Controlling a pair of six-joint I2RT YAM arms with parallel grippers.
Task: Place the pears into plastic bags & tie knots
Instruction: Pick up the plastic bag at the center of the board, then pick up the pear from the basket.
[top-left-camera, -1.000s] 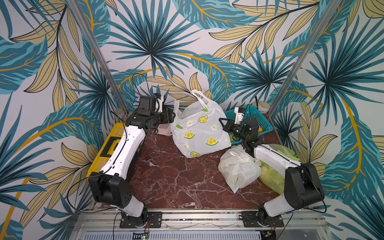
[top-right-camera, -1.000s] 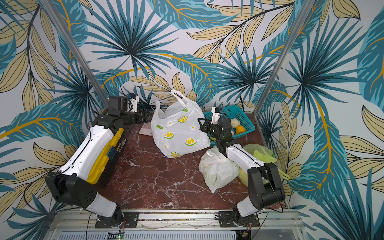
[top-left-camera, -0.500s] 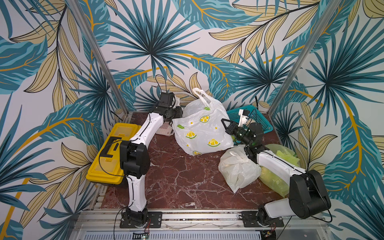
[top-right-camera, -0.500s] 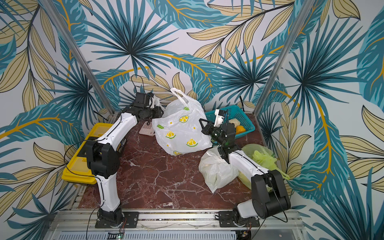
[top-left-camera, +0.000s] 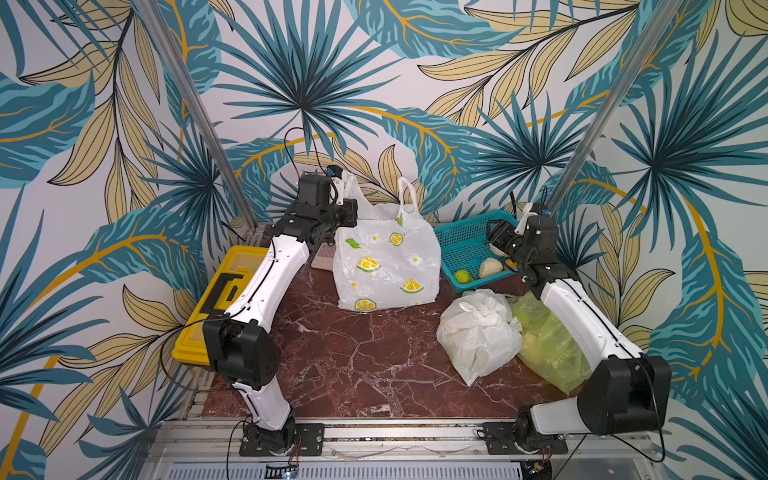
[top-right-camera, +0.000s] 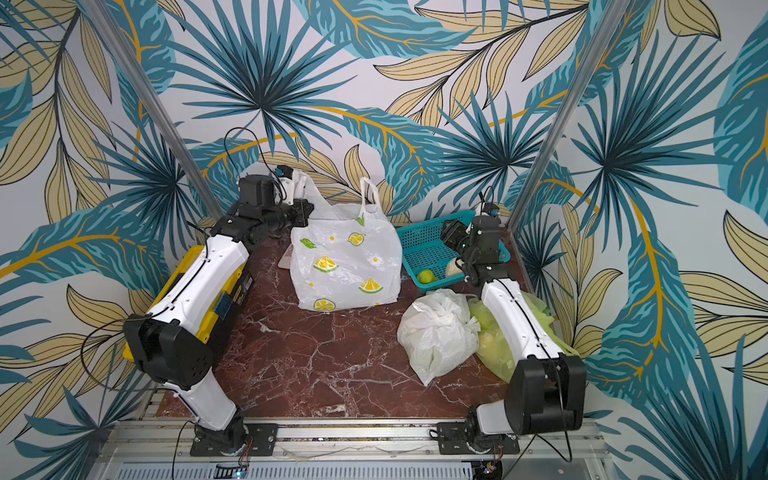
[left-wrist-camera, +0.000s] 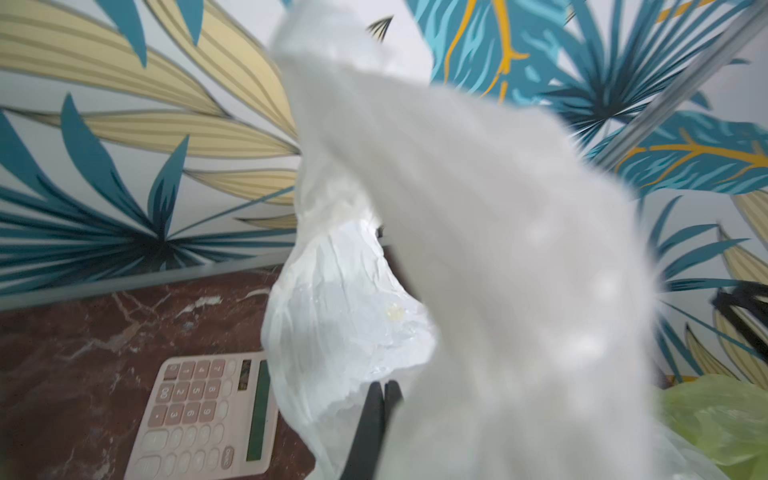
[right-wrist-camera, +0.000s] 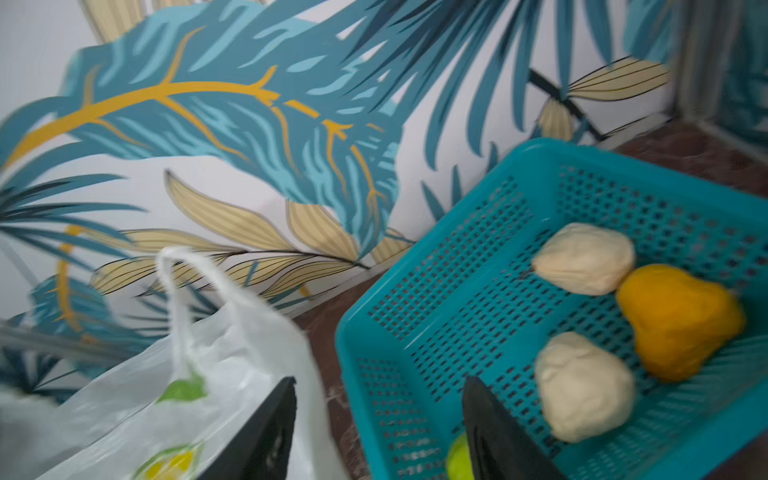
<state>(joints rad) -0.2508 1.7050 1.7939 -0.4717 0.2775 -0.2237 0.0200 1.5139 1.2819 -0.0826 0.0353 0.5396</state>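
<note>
left jaws: closed; the two black fingers (left-wrist-camera: 369, 419) press together on the left handle (top-left-camera: 348, 192) of the lemon-print bag (top-left-camera: 386, 262) and hold it up above the bag's mouth, far left of the bag.
right jaws: open and empty. The fingers (right-wrist-camera: 266, 432) stand spread above the left rim of the teal mesh basket (top-left-camera: 459, 239), one on the bag's side and one over the basket.
lemon-print bag: upright on the tabletop (top-left-camera: 353, 357) at far centre, between the two sets of jaws. Its right handle (top-left-camera: 405, 195) stands free. Whether it holds pears cannot be told.
pears in the basket: four show, the green one seen low between the right jaws' open fingers and the other three to the right of them.
green pear (right-wrist-camera: 457, 461): just beside the basket-side finger.
cream pears: one (right-wrist-camera: 582, 386) lies near that finger, the other (right-wrist-camera: 584, 257) farther off.
orange pear (right-wrist-camera: 681, 320): touches the farther cream one.
white bag (top-left-camera: 478, 332): lies at near right with its top bunched shut, well apart from both sets of jaws.
light green bag (top-left-camera: 548, 345): touches the white bag's right side and lies partly under the right arm. Green fruit shows through the plastic.
calculator (left-wrist-camera: 199, 415): pink, flat on the tabletop just left of the lemon-print bag, below the left jaws.
yellow toolbox (top-left-camera: 224, 299): at the tabletop's left edge, beside the left arm.
</note>
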